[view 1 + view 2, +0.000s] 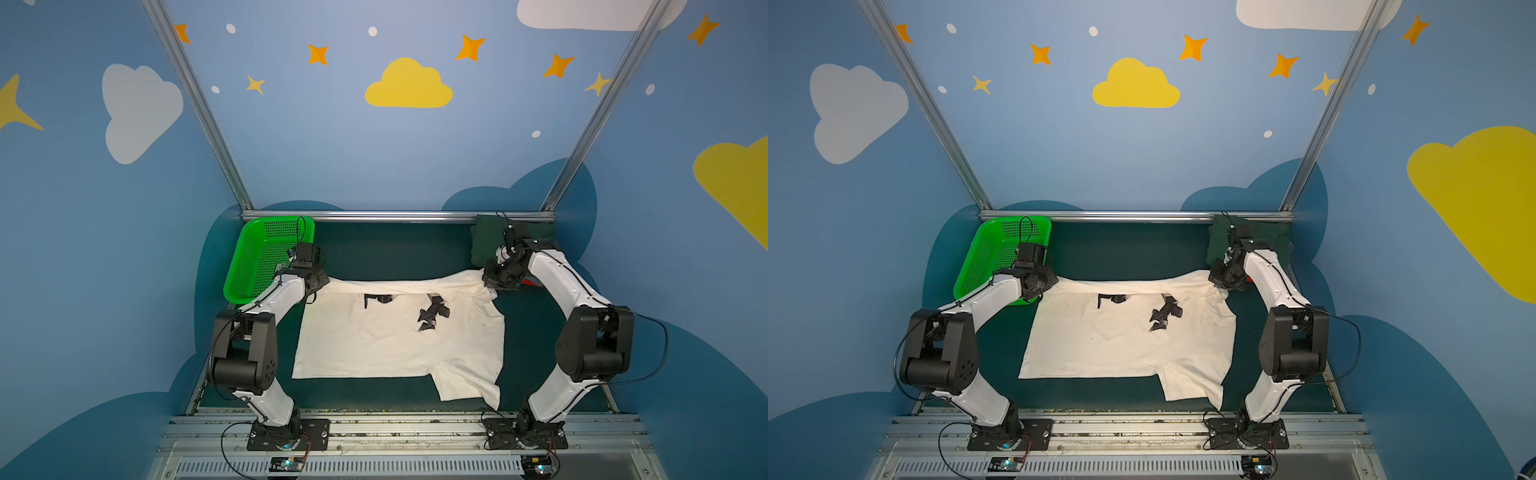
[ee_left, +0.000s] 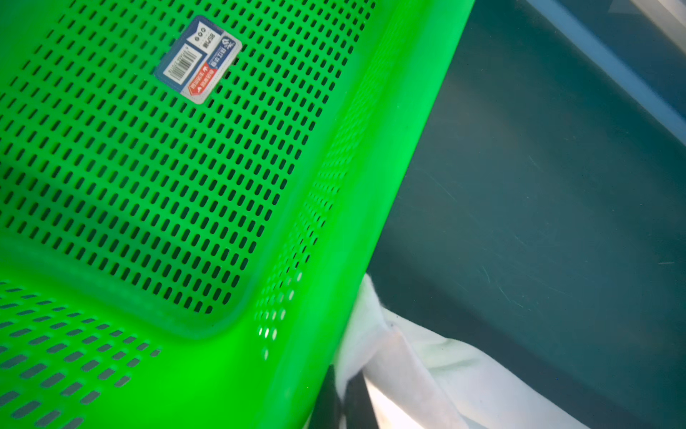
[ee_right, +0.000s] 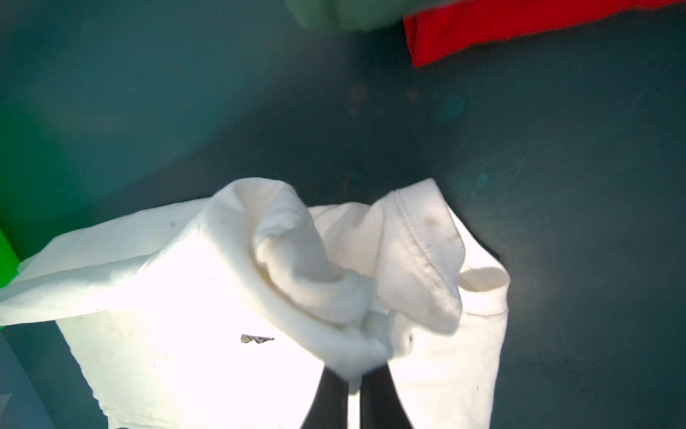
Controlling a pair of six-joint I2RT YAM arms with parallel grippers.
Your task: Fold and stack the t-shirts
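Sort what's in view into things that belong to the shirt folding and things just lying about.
Job: white tee, pinched at its far corners by the left claw and right claw; dark green tee; red tee.
Lying about: basket.

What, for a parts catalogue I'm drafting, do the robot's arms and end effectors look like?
Both the left arm and right arm have glossy white link shells, bulky black joint housings and flat black base plates. Thin black cables loop alongside. The right end effector has slim, dark, tapered fingers.
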